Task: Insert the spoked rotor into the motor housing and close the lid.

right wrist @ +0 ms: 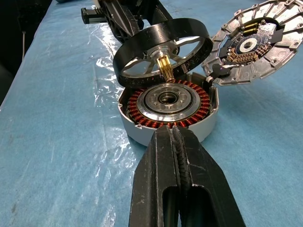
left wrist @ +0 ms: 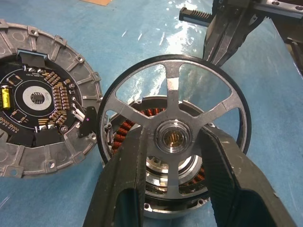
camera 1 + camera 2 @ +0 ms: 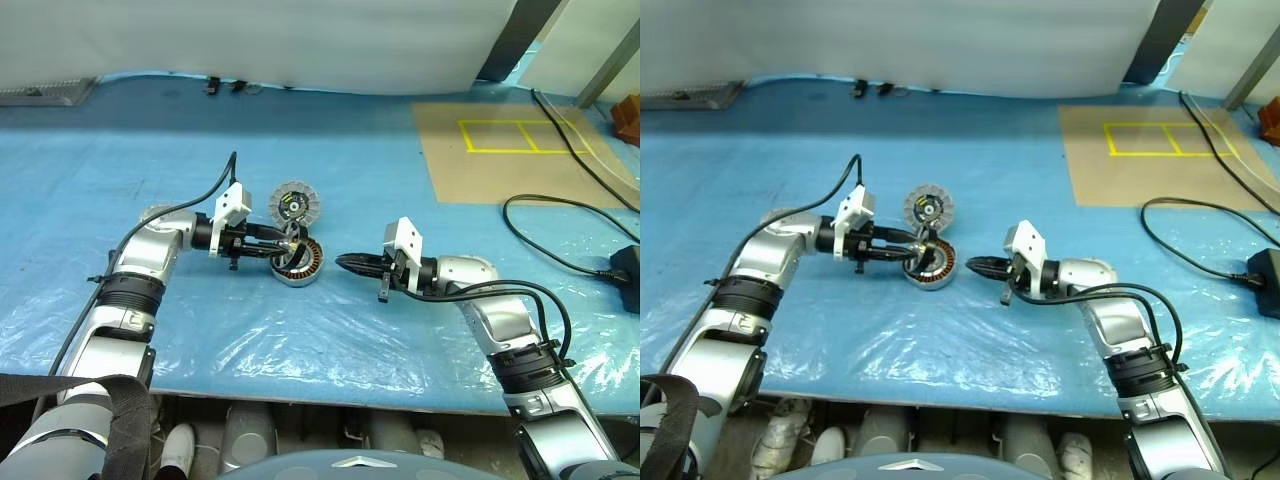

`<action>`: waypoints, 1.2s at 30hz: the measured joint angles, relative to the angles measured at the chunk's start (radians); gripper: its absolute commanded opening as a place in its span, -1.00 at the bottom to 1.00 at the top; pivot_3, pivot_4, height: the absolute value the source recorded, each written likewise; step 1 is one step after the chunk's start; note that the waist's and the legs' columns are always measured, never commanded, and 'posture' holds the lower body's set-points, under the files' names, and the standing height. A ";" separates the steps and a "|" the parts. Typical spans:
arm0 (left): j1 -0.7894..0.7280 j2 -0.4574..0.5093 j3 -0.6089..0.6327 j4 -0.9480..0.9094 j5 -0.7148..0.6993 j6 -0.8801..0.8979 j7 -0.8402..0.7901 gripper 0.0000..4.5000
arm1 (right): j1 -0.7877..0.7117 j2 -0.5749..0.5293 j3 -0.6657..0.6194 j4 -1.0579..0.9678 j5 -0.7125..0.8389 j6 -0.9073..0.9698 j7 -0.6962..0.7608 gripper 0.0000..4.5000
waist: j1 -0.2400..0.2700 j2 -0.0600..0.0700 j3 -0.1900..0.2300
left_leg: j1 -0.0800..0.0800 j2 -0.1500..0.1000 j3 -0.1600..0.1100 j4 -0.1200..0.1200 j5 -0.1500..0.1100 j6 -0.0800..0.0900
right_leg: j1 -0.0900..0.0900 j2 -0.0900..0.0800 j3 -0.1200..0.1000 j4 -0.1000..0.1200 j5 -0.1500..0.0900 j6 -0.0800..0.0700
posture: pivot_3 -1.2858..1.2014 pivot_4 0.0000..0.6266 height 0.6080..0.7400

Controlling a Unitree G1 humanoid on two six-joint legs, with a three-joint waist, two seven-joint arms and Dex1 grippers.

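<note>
We hold the spoked rotor [image 2: 173,137] just above the open motor housing [image 1: 168,106] on the blue plastic sheet [image 3: 300,340].

Our left gripper [image 2: 173,142] clamps the rotor by its hub, tilted, its brass pinion pointing down toward the housing's dark centre inside the copper windings [image 1: 199,101]. The lid [image 2: 40,99] stands swung open at its hinge beside the housing, circuit-board face showing. Our right gripper [image 1: 176,137], fingers pressed together and empty, rests just beside the housing's wall.

tiny print marks the circuit board [image 2: 40,99] inside the lid [image 2: 47,158] — none of it legible.
</note>
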 measured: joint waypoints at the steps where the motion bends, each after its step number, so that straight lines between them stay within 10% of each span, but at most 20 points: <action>1: 0.000 0.001 -0.001 -0.004 0.000 0.006 0.000 -0.35 | 0.000 -0.001 0.000 0.000 0.000 0.000 0.000 -1.00 | 0.000 0.000 0.000 | 0.000 0.000 0.000 0.000 0.000 0.000 | 0.000 0.000 0.000 0.000 0.000 0.000 | 0.03 -0.52 1.00; 30: -0.016 0.035 -0.037 -0.062 0.005 0.104 0.020 -0.35 | -0.007 0.001 0.001 0.007 -0.002 0.001 -0.005 -1.00 | 0.000 0.000 0.000 | 0.000 0.000 0.000 -0.001 0.000 0.000 | 0.000 0.000 0.000 -0.001 0.000 0.000 | 0.03 -0.52 1.00; 36: -0.014 0.036 -0.057 -0.046 0.034 0.075 0.028 0.63 | -0.009 0.002 0.001 0.018 -0.010 -0.002 -0.009 -1.00 | -0.001 0.000 0.000 | 0.000 0.000 0.000 -0.001 0.000 0.000 | 0.000 0.000 0.000 -0.001 0.000 0.000 | 0.03 -0.52 1.00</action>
